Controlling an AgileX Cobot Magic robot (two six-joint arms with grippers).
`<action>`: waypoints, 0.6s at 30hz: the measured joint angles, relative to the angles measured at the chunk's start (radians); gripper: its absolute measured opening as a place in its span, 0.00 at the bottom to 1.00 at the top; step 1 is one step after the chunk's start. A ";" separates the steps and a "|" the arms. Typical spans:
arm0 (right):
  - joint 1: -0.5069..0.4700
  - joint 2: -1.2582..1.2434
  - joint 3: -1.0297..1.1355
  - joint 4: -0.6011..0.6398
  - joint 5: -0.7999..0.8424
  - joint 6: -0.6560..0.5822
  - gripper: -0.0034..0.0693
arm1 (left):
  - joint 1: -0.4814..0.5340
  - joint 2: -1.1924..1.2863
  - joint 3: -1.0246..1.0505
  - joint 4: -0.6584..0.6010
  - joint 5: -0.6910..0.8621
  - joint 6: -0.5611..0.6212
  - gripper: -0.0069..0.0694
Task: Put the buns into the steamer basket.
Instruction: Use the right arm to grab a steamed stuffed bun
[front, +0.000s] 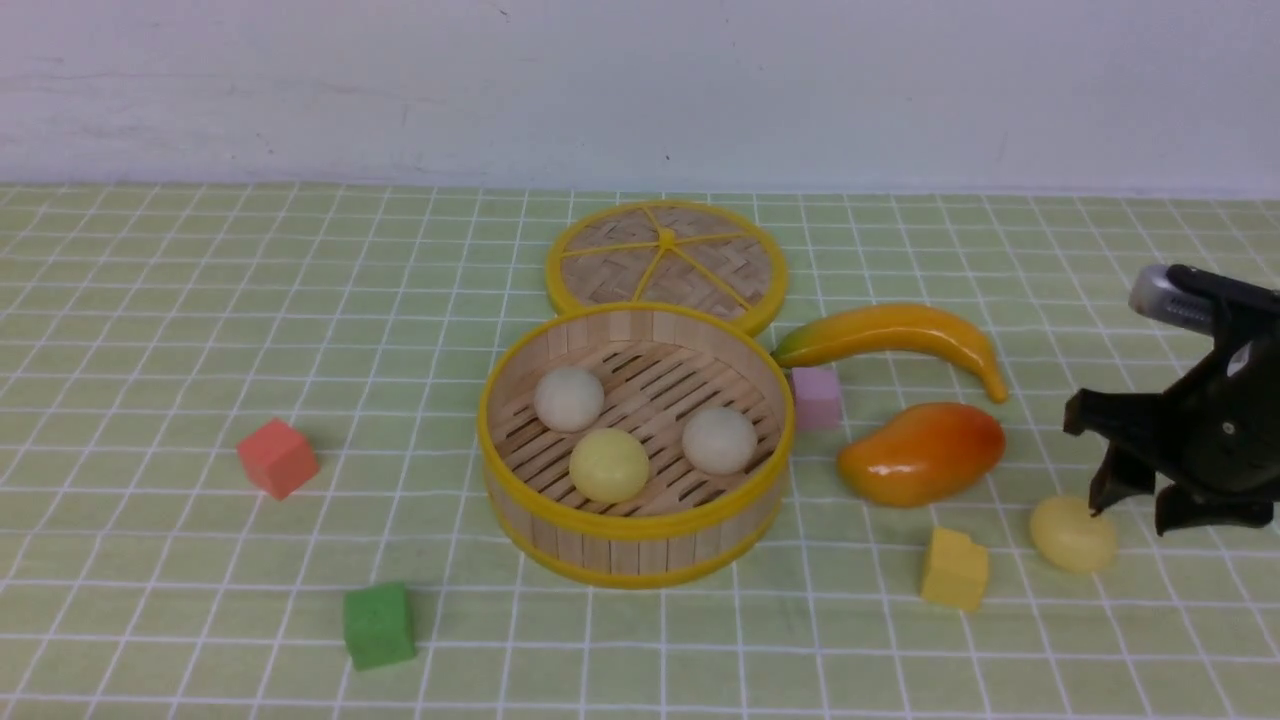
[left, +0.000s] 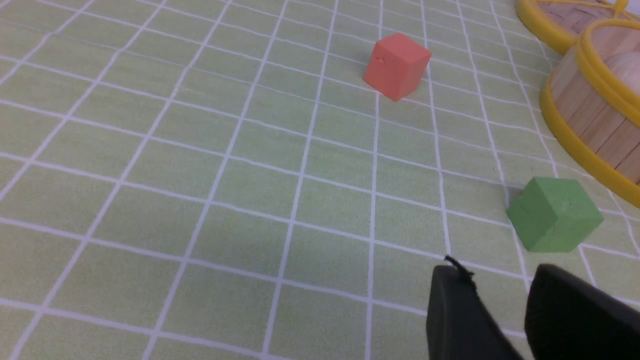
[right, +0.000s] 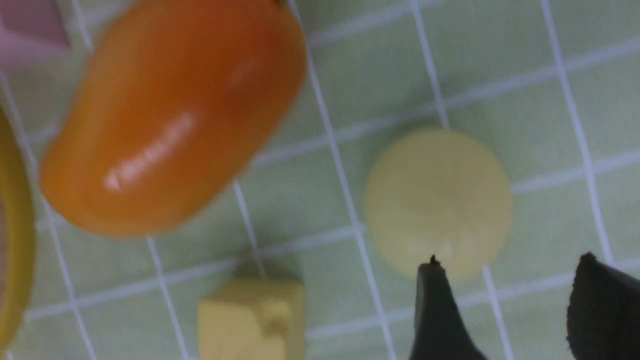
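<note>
Gaping right pincer (front: 1130, 508) beside yellow bun (front: 1073, 534)

lighting's bright and even, shadows soft and short under stuff. glossy mango (right: 165, 120) has a streak of glare. right wrist shot is blurry all over, the front and left wrist views stay pretty sharp

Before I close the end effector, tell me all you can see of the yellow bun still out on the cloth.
The last yellow bun is a pale, smooth, matte ball, whole and unmarked. It sits on the green checked cloth, outside the steamer basket, near the yellow cube and below the mango. The right end effector stands open just by it, one fingertip at its edge; contact is unclear.
</note>
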 joint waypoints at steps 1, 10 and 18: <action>0.000 0.005 0.000 0.001 -0.027 0.000 0.53 | 0.000 0.000 0.000 0.000 0.000 0.000 0.37; 0.000 0.074 0.000 -0.007 -0.099 0.000 0.53 | 0.000 0.000 0.000 0.000 0.000 0.000 0.38; 0.000 0.142 0.000 -0.007 -0.121 0.000 0.50 | 0.000 0.000 0.000 0.000 0.000 0.000 0.39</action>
